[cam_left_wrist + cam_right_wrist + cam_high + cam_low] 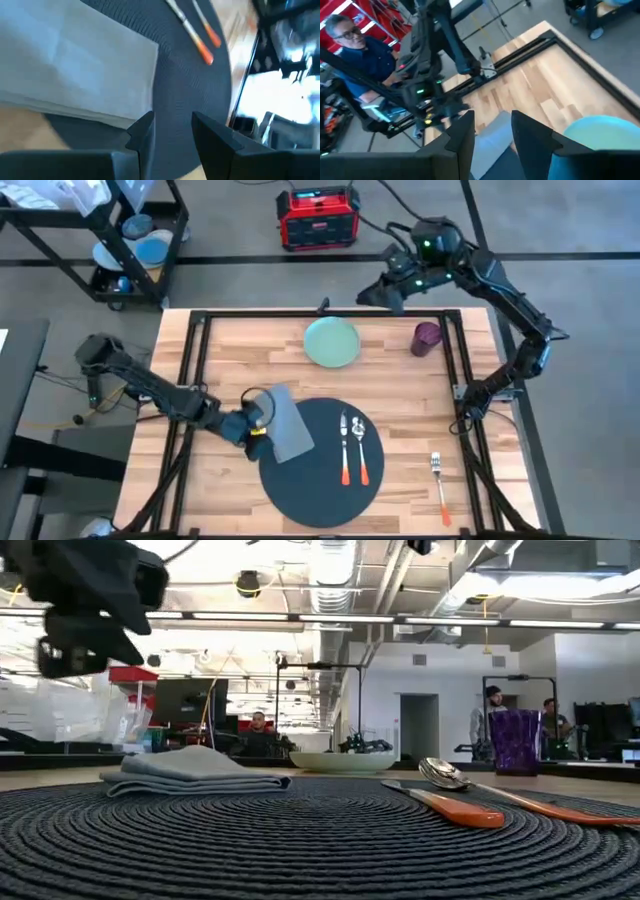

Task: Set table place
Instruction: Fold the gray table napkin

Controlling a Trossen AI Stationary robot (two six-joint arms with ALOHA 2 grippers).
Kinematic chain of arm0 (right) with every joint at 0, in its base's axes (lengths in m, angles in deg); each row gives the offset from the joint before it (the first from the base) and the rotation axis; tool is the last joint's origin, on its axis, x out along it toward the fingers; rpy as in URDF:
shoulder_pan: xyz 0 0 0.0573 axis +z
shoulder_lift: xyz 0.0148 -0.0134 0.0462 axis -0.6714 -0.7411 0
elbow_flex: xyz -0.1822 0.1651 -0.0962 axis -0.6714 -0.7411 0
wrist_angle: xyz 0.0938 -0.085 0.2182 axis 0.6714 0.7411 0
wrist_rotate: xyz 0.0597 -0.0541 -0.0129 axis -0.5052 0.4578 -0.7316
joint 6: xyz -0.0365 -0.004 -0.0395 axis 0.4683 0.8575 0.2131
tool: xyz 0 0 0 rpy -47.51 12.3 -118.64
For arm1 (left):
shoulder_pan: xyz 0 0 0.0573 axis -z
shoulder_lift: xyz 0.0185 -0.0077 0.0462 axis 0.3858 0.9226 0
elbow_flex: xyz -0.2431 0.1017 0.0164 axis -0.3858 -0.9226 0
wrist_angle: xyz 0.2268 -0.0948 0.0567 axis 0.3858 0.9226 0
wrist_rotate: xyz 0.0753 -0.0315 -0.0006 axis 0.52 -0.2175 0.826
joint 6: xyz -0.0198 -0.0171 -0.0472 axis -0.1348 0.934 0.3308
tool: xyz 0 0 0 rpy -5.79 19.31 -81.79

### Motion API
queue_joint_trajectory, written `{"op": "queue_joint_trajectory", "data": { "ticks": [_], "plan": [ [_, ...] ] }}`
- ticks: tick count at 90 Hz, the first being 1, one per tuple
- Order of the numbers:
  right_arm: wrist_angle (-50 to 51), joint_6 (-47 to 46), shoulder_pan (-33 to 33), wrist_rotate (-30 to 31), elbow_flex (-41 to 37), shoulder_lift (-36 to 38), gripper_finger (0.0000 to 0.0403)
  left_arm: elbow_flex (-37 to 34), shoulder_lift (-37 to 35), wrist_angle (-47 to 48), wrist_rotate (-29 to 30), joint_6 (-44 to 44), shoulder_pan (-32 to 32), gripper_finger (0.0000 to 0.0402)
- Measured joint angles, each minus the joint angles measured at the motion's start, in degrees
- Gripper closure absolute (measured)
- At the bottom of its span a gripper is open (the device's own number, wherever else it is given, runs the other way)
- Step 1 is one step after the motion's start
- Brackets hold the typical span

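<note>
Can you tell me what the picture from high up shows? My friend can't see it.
A round dark placemat lies on a wooden table, with a grey napkin on its left edge and a knife and spoon on it. The left gripper is at the napkin. A green plate, purple cup and fork sit off the mat.

The table [400, 395] is a big board of light wood planks with thin black bars along its edges. The place [322, 480] is a big round dark mat with woven rings. It lies flat by the table's near edge, around the middle.
</note>
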Motion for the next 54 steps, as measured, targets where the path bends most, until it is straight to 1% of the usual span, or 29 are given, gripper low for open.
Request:
{"op": "queue_joint_trajectory", "data": {
  "ticks": [7,14,22,41,54],
  "plan": [
    [0.3,1.2,0.0,0.2,0.0,0.6,0.0287,0.1,2.2,-1.4,5.7,7.8,3.4,0.029],
    [1.3,2.8,0.0,0.1,0.1,0.7,0.0287,0.1,4.8,-1.8,8.5,15.5,5.4,0.029],
    [3.1,4.5,0.0,0.1,0.0,0.3,0.0287,0.0,9.2,-4.8,8.6,21.1,6.5,0.029],
    [7.1,7.9,0.1,0.1,0.0,0.0,0.0287,0.0,18.4,-18.8,8.8,28.1,6.4,0.029],
    [8.9,9.6,0.1,0.0,0.0,0.0,0.0287,0.0,20.7,-23.1,8.9,30.1,6.4,0.029]
  ]
}}
